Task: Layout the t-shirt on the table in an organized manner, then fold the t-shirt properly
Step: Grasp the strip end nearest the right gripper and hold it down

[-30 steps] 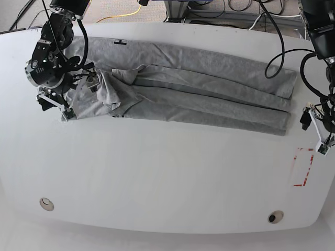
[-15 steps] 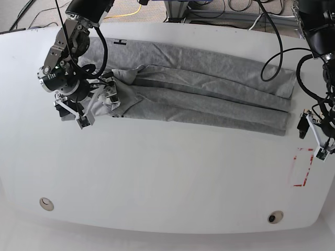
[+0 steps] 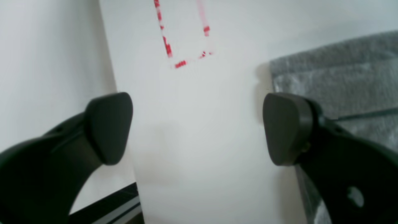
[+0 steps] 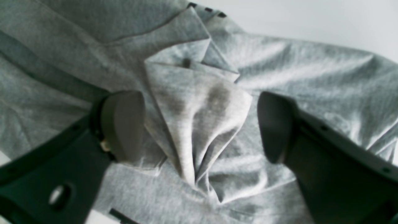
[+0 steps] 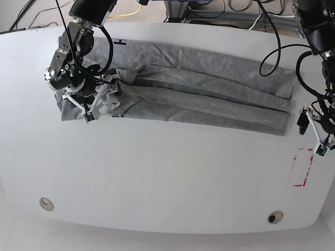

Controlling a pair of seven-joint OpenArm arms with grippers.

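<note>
The heather-grey t-shirt (image 5: 199,91) lies folded lengthwise in a long band across the far half of the white table (image 5: 167,172). My right gripper (image 5: 97,102) hovers over the band's left end. In the right wrist view its fingers stand apart on either side of a raised, bunched fold of the t-shirt (image 4: 279,62), and the right gripper (image 4: 199,124) is open with neither pad touching the cloth. My left gripper (image 5: 312,133) hangs open beside the band's right end. In the left wrist view the left gripper (image 3: 199,127) is over bare table, with the t-shirt's edge (image 3: 342,77) just behind its right finger.
A red tape rectangle (image 5: 303,167) marks the table near the right edge, also visible ahead of the left gripper as red tape (image 3: 183,46). Two round grommets (image 5: 46,203) (image 5: 275,216) sit near the front edge. Cables hang behind the table.
My right gripper has moved right and farther onto the shirt's left end, and its jaws have stayed open around the bunched fold. The left gripper has shifted slightly and stays open.
</note>
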